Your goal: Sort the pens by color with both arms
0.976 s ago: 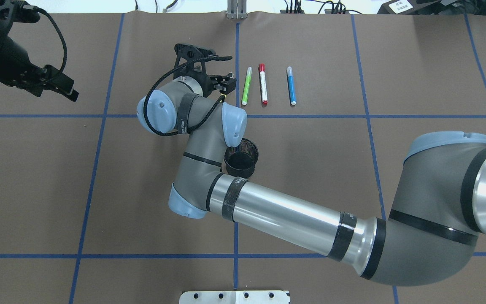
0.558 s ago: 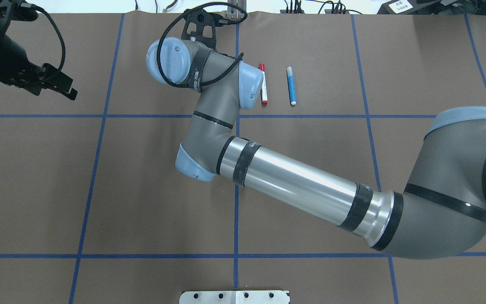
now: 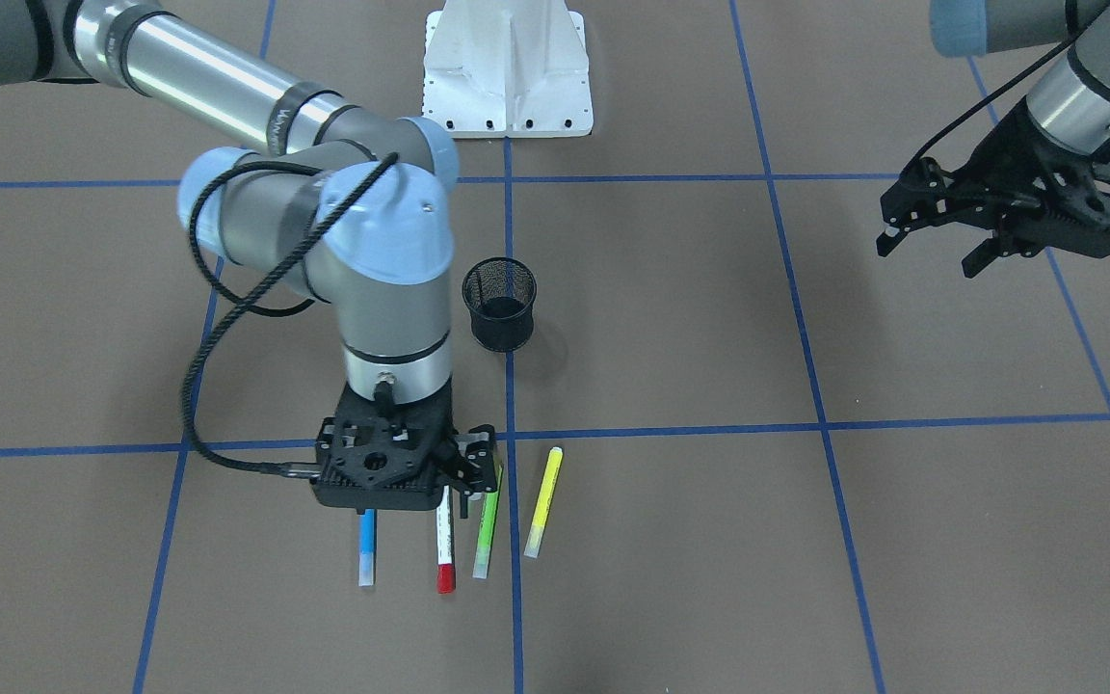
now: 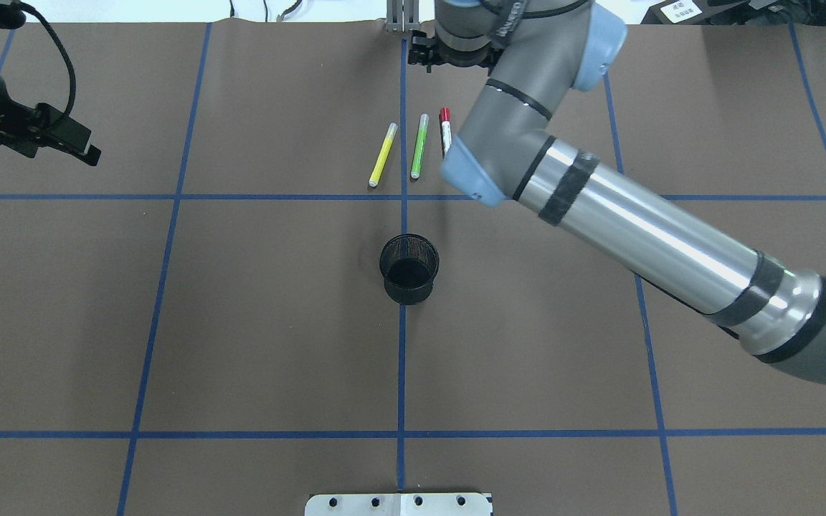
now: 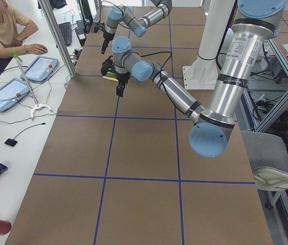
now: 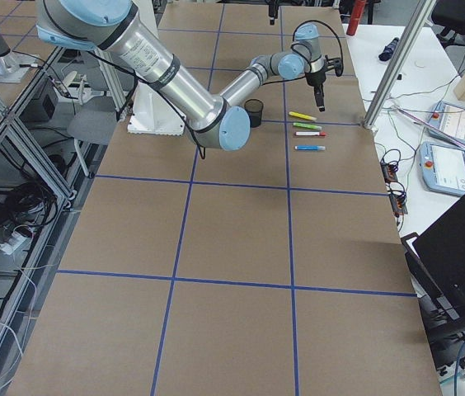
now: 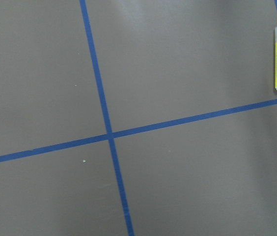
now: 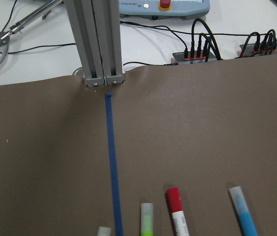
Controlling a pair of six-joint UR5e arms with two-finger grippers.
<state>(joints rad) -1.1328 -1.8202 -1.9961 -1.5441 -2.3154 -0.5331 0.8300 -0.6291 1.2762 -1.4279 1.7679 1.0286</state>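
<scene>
Four pens lie side by side on the surface [image 3: 709, 337], beyond the black mesh cup [image 3: 499, 306]. From the robot's left they are the yellow pen [image 3: 543, 501], green pen [image 3: 485, 535], red-capped pen [image 3: 443, 554] and blue pen [image 3: 366, 557]. The right pincer [image 3: 473, 467] hangs over the last three; its jaws are wide open. The left pincer [image 3: 929, 253] is spread, empty, and well apart at the robot's left.

Left arm [image 5: 220, 97]: large, nearest; elbow bent, forearm reaching over the brown table [image 5: 144, 204].
Left gripper [image 5: 119, 91]: hanging above the table.
Pens [image 5: 111, 78]: yellow-green sliver just behind it.
Right arm [image 5: 144, 15]: far, small.
You [image 5: 1, 25]: seated, hand on mouse [image 5: 43, 49].
</scene>
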